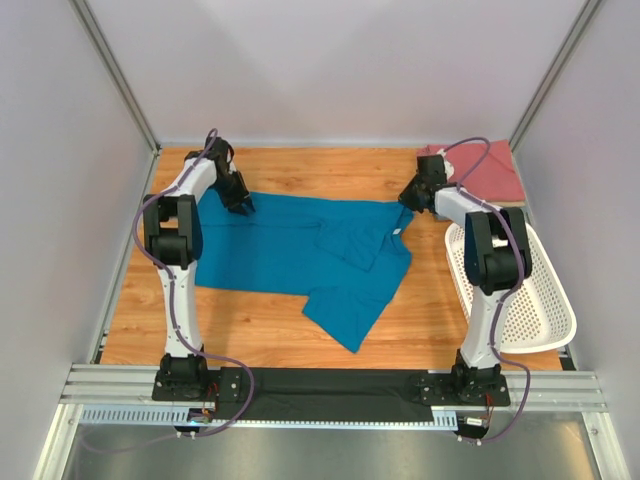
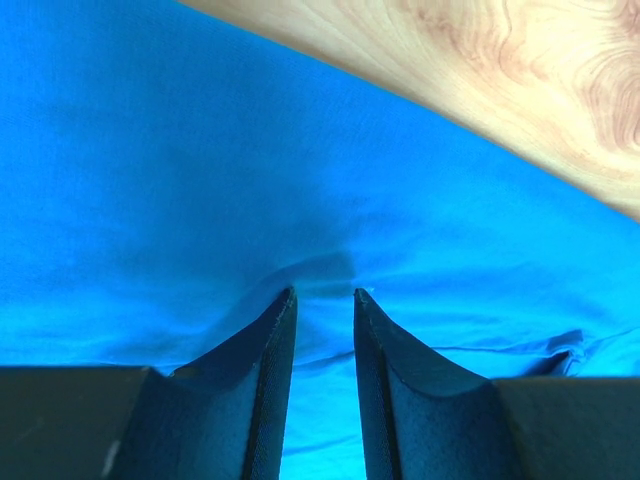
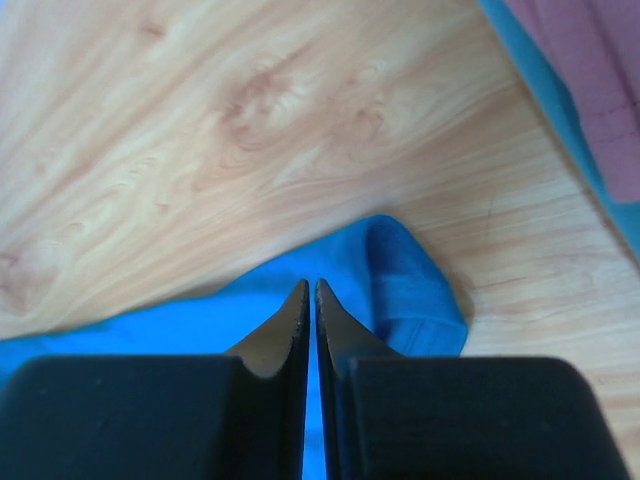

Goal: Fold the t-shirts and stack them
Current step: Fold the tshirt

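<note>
**Teal shirt mid-table, grippers at both far corners**

Teal-blue t-shirt (image 1: 300, 255) spread on wooden table (image 1: 250, 330), far side folded over. Salmon-red t-shirt (image 1: 490, 170) at far right corner. Left gripper (image 2: 325, 295) part-spread, over teal cloth at far left edge. Right gripper (image 3: 310, 290) pressed together on teal cloth at right corner. White basket (image 1: 540, 300) right.

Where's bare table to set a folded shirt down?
Bare wood: near strip between the teal shirt's lower hem and the arm bases, and the far strip behind it along the back wall. Crowded right: white basket and the salmon shirt in the far corner.
</note>
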Controlling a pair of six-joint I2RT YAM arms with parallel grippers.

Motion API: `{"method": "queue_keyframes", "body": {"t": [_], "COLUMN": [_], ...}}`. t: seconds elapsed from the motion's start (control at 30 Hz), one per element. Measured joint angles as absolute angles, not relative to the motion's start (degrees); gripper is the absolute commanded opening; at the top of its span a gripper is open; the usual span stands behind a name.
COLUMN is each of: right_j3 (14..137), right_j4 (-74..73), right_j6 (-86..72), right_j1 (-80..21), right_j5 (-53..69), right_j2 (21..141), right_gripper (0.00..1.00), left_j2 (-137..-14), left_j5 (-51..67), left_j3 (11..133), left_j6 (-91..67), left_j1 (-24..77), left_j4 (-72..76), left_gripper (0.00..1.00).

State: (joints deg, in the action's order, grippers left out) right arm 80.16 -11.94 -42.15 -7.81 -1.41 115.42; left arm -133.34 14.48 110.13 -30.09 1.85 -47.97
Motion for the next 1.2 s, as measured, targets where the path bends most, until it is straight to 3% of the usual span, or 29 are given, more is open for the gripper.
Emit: {"method": "queue_keyframes", "body": {"t": [0.33, 0.57, 0.63, 0.77, 0.97, 1.2], "right_j3": [86.32, 87.88, 86.74, 83.07, 66.76, 49.39], "right_j4": [-14.0, -17.76, -19.31, -23.0, -25.15, -30.7], "right_j6": [-41.36, -36.03, -33.89, -27.24, -16.93, -16.36], "right_j1": [-6.83, -6.61, -7.22, -10.96, -30.59, -55.9], "right_j5": [-3.33, -3.73, -3.66, -1.87, -5.28, -10.79], "right_j2": [123.11, 119.26, 114.63, 102.28, 84.36, 77.06], "right_gripper": [0.04, 0.21, 0.3, 0.38, 0.39, 0.4], "left_j2": [-135.24, -133.84, -130.76, -119.7, -99.18, -86.83], "left_j5": [14.41, 12.51, 11.75, 9.78, 6.11, 6.79], "left_j3": [113.69, 114.69, 112.57, 104.84, 89.62, 70.15], "left_j6": [-29.71, -28.1, -27.86, -27.79, -29.45, -33.76], "left_j1": [1.8, 1.61, 1.52, 1.41, 1.32, -5.28], "left_j4": [-49.17, -51.62, -52.23, -52.21, -50.52, -48.62], "left_gripper": [0.41, 0.51, 0.52, 0.51, 0.52, 0.53]}}
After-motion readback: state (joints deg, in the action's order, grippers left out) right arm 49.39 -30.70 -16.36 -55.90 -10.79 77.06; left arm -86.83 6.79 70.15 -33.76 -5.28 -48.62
